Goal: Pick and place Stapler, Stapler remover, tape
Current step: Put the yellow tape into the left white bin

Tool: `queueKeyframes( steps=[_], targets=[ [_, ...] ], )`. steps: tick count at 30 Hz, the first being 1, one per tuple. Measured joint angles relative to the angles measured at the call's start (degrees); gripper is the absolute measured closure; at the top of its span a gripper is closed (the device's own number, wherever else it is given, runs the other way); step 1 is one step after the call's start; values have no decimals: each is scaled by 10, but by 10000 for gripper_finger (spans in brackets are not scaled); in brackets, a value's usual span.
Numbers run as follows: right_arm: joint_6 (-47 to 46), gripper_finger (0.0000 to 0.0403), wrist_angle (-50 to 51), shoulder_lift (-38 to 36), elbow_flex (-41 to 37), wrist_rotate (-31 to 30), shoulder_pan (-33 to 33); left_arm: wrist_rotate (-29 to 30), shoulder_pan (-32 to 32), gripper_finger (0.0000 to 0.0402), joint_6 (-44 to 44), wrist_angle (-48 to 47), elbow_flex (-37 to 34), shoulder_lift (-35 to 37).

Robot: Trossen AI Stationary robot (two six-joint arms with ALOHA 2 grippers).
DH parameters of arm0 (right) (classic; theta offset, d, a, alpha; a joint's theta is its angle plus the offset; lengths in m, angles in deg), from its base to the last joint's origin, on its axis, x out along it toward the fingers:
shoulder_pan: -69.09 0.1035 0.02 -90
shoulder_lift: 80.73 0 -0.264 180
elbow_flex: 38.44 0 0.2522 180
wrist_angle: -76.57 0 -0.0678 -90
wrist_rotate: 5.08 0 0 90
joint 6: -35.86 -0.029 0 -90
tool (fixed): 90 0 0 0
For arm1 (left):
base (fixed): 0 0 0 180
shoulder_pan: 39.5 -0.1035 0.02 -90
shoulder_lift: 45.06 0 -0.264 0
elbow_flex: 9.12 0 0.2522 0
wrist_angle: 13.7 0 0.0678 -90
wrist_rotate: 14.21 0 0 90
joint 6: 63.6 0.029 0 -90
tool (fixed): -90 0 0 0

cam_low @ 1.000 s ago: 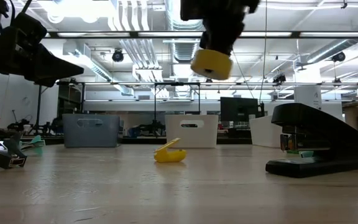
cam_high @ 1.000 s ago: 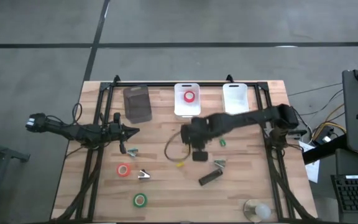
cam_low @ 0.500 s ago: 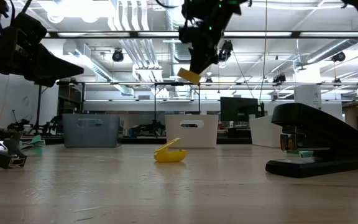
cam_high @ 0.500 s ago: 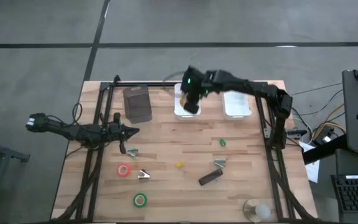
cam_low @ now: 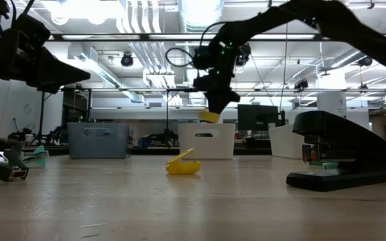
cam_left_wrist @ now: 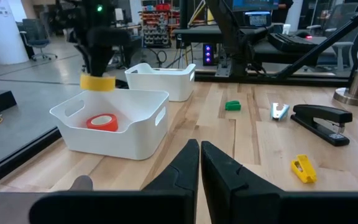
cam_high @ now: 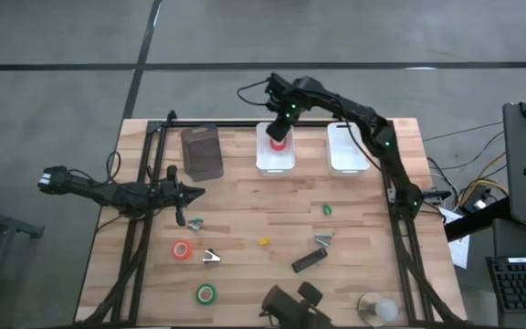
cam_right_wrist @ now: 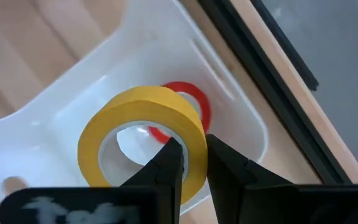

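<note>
My right gripper [cam_high: 279, 133] hangs over the middle white bin [cam_high: 275, 165] at the table's far edge, shut on a yellow tape roll [cam_right_wrist: 142, 127]. A red tape roll [cam_left_wrist: 101, 121] lies flat in that bin. On the table lie the black stapler [cam_high: 307, 262], silvery staple removers [cam_high: 211, 258] [cam_high: 322, 240], a red tape roll [cam_high: 182, 249] and a green one [cam_high: 206, 293]. My left gripper [cam_high: 195, 192] waits shut at the table's left, touching nothing. My right gripper pinches the yellow roll's wall [cam_right_wrist: 194, 146], one finger inside the ring's hole and the other on its outer face. The fingers come from above, pointing steeply down. The roll [cam_left_wrist: 97, 82] hangs clear above the bin's rim, slightly tilted.
A grey bin [cam_high: 201, 152] and a second white bin [cam_high: 346, 151] flank the middle one. A small yellow bit [cam_high: 264, 242] and a green bit [cam_high: 327, 209] lie mid-table. A third remover [cam_high: 194, 222] lies near my left gripper. A round lamp base [cam_high: 377, 308] stands at the near right.
My right gripper has carried the yellow roll from above the table's middle toward the far edge and now hangs over the middle white bin. Its wrist has rolled on the way. It has stayed shut on the roll.
</note>
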Motion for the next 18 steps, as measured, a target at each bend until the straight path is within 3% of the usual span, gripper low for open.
queueKeyframes(
  steps=[7,18],
  targets=[
    [5,349,10,50,53,-2,2,0,0,381,0,0,0,0],
    [2,349,-8,54,13,-12,-1,0,0,381,0,0,0,0]
  ],
)
